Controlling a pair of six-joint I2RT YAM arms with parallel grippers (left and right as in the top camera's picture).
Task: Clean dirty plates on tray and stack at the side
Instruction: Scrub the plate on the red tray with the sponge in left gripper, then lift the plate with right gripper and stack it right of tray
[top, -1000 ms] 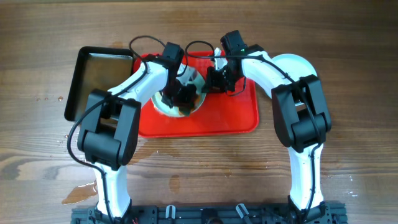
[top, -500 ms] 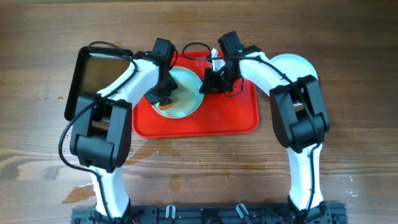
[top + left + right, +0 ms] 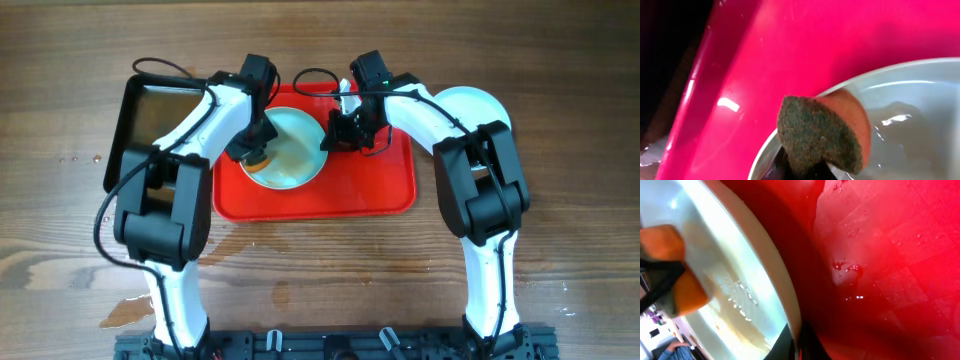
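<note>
Plate rim seems pinched by right gripper; left gripper clamps sponge at opposite rim.

Item 1: tray. Red plastic, rectangular, rounded corners, low rim. It lies flat at the table's middle, long side across. Its floor is wet, with droplets near the plate edge in my right wrist view.

Item 2: first plate. Round, shallow, pale mint-white. It sits on the tray's left half, toward the far edge. A tan-orange sauce film streaks the middle and near-right part of its bowl, which is wet and glossy. My sponge rests on its left rim, and its right rim sits in my right gripper.

Item 3: second plate. Pale and round, it lies off the tray's far right corner, partly hidden.
</note>
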